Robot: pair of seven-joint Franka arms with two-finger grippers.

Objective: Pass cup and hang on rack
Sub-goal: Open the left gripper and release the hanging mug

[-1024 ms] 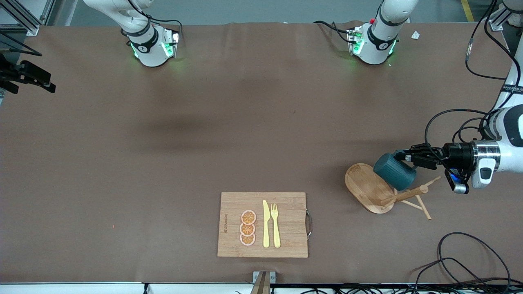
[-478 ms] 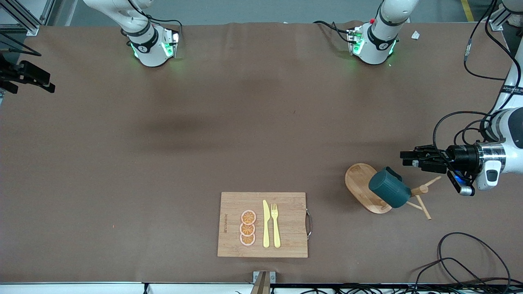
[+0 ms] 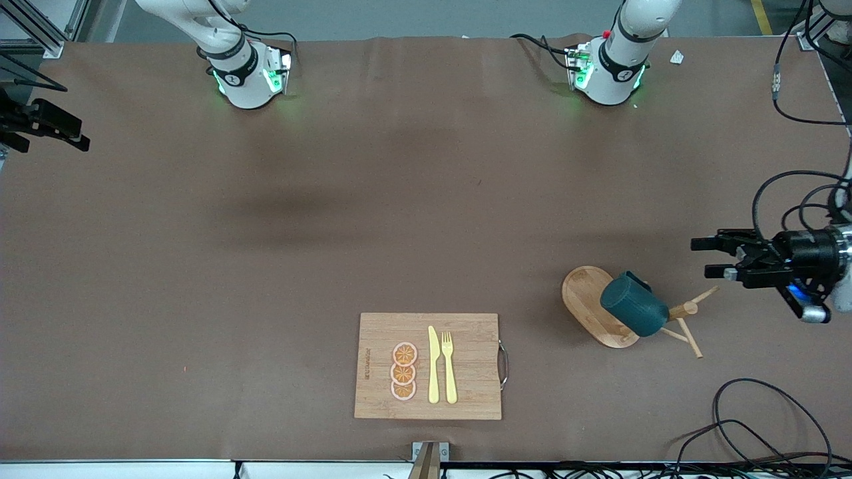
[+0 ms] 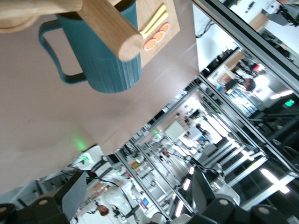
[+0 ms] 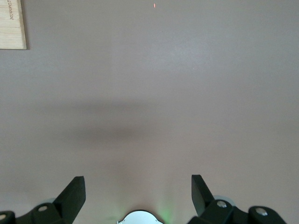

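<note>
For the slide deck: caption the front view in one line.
Cup hangs on the rack; open left gripper beside it.

cutting board [image 3: 466, 332] imprint (unreadable), nothing legible

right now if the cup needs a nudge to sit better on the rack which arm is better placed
Left, probably. The left gripper hangs open beside the rack, apart from the cup hanging on its peg. The right gripper is open over bare table, with neither cup nor rack in its wrist view.
</note>
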